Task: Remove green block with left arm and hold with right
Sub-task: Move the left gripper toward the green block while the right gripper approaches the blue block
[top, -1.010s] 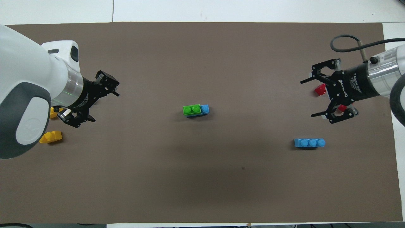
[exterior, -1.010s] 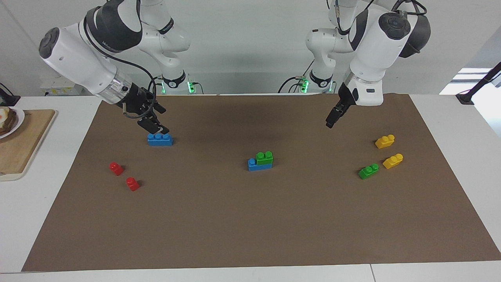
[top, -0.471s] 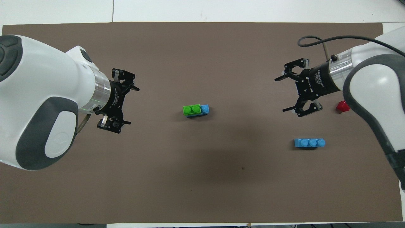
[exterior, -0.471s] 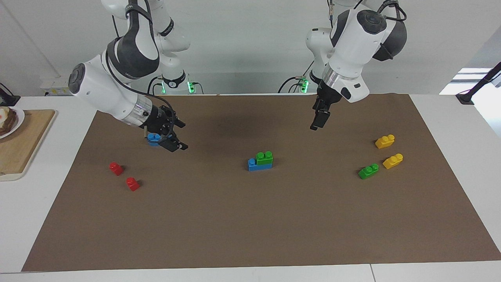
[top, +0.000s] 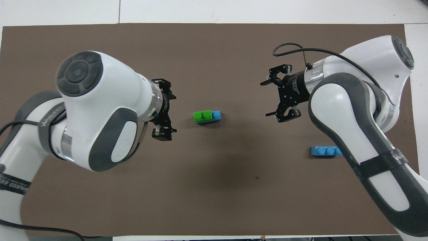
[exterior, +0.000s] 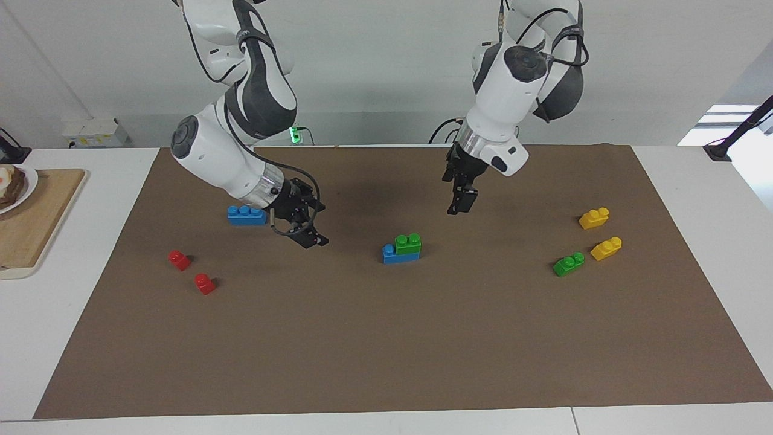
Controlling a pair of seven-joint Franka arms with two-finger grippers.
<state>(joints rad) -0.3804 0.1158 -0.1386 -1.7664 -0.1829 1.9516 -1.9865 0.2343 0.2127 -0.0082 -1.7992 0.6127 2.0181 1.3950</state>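
Note:
The green block (exterior: 408, 243) (top: 202, 115), a two-stud brick, sits on top of a blue brick (exterior: 398, 256) (top: 217, 115) in the middle of the brown mat. My left gripper (exterior: 456, 202) (top: 172, 112) is open and empty, raised over the mat beside the stack toward the left arm's end. My right gripper (exterior: 317, 226) (top: 265, 99) is open and empty, raised over the mat beside the stack toward the right arm's end. Neither touches the stack.
A second green brick (exterior: 568, 264) and two yellow bricks (exterior: 593, 218) (exterior: 606, 248) lie toward the left arm's end. A loose blue three-stud brick (exterior: 246, 215) (top: 326, 151) and two red bricks (exterior: 179, 260) (exterior: 205, 283) lie toward the right arm's end. A wooden board (exterior: 30, 223) lies off the mat.
Both grippers have swung in from the table's ends toward the stack in the middle, and both stay open. The bricks have not moved.

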